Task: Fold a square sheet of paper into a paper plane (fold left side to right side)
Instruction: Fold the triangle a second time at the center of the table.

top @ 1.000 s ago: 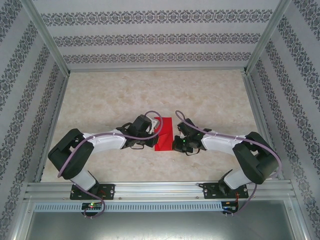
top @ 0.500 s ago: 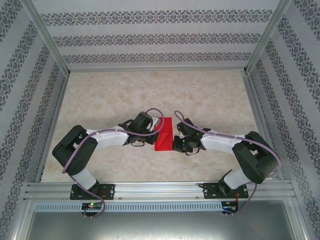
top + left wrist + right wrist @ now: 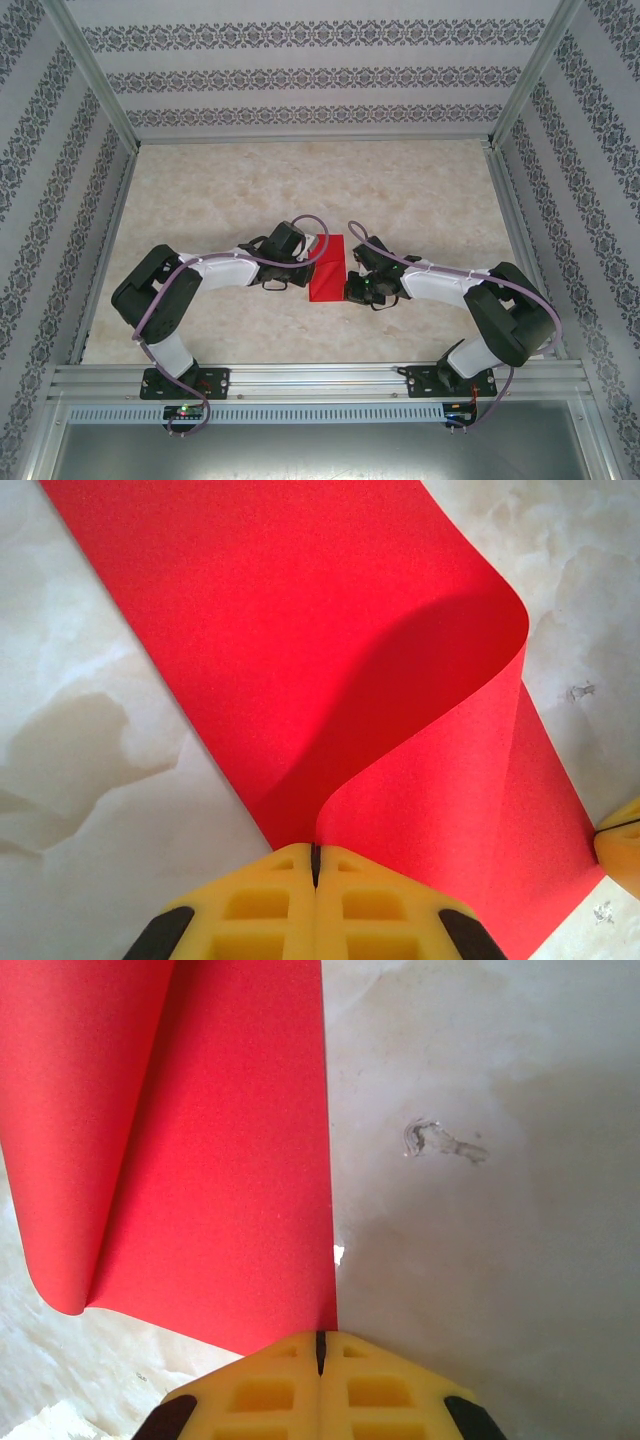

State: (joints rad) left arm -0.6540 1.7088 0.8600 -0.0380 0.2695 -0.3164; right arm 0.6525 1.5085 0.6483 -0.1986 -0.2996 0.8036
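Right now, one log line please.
left gripper: shut on bright red square paper sheet, curled over | right gripper: shut at its edge

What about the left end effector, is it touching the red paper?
Touching. In the left wrist view the lifted edge of the red paper runs straight into the seam of the shut left end effector.

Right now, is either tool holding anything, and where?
Left tool pinches red paper by its lifted edge. Right tool: shut at the opposite edge, hold unclear.

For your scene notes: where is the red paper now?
Top view: the square sheet of paper lies mid-table between the left gripper and the right gripper, its top layer's front right corner curled over to the left.
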